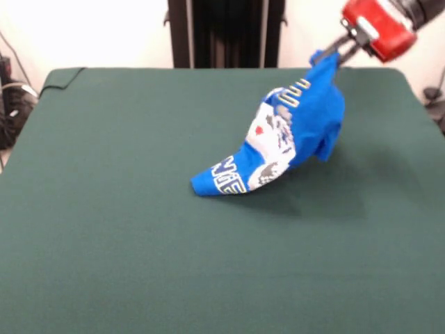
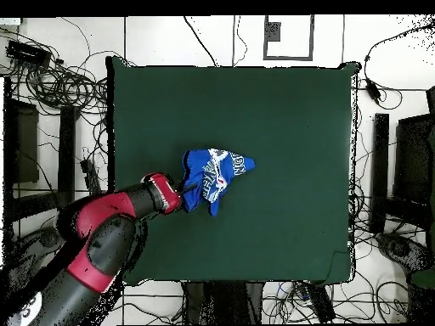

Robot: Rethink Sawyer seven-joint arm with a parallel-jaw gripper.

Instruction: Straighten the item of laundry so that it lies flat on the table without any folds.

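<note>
The item of laundry (image 1: 292, 132), a bright blue T-shirt with white lettering, is stretched up at a slant. One end rests on the green table (image 1: 104, 223) toward its middle. The other end is lifted at the far right, where my gripper (image 1: 334, 53) is shut on it. The cloth hangs bunched and folded below the grip. From overhead, the item of laundry (image 2: 217, 174) lies crumpled left of the table's (image 2: 289, 102) middle. My gripper (image 2: 182, 192) holds its left end, with the red arm (image 2: 110, 222) reaching in from the lower left.
A black pedestal column (image 1: 226, 31) stands behind the far edge of the table. Cables (image 2: 59, 81) and dark stands (image 2: 381, 161) ring the table on the floor. Wide green surface lies on every side of the shirt.
</note>
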